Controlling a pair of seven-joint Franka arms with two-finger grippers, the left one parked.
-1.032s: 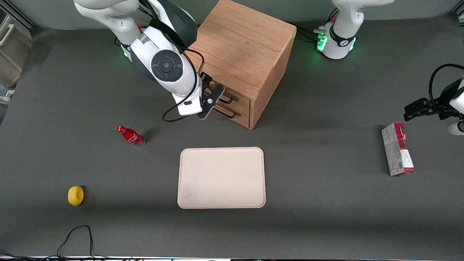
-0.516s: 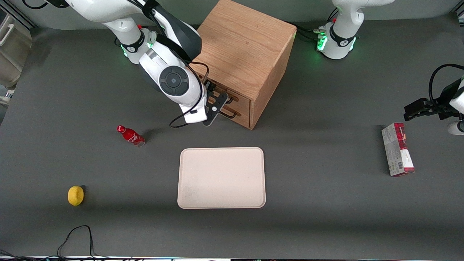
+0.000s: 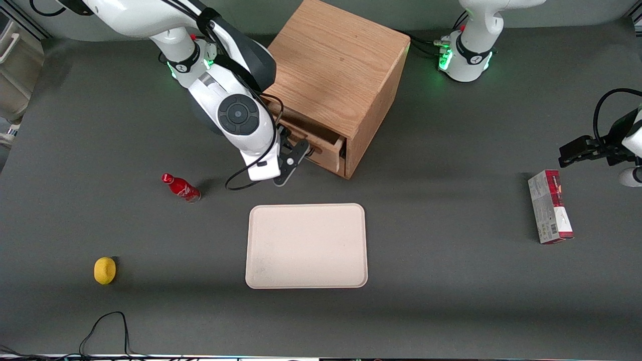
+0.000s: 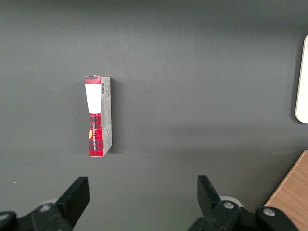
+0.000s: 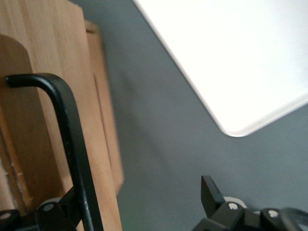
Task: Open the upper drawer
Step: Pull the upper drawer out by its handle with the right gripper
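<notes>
Right wrist view shows the gripper point(image 5: 139, 211) with fingers point(image 5: 210, 191) spread wide, one hooked against the handle point(image 5: 72, 144). Unclamped, it may slip off the partly open upper drawer point(image 3: 321, 145), near the counter's point(image 3: 451, 301) robot-side edge.

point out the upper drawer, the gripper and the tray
upper drawer point(image 3: 326, 145): front view, on its wooden front, pulled partly out of the cabinet.
gripper point(image 3: 301, 150): front view, at the drawer's handle, nearer the camera than the cabinet.
tray point(image 3: 306, 245): front view, on its bare flat middle.
</notes>
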